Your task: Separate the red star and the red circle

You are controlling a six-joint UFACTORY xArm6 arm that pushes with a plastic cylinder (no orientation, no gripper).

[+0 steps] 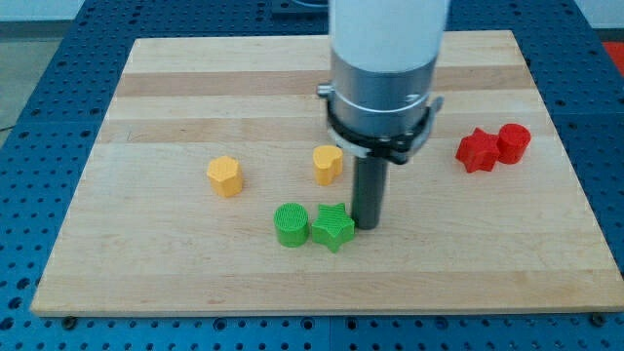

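My tip (368, 225), a bare dark rod with no fingers to open or close, sits just right of the green plastic star (332, 228), so it should travel right across the wooden worktop (175, 88) and wedge between the touching red plastic star (477, 151) and red plastic circle (514, 142) at the far right.

Wooden board (175, 283) carries two red (476, 151), two yellow (224, 176), two green blocks (291, 225).

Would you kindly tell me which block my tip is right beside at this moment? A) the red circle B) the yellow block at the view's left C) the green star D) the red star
C: my tip sits just at the view's right of the green star, far from the red star and red circle, which touch each other.
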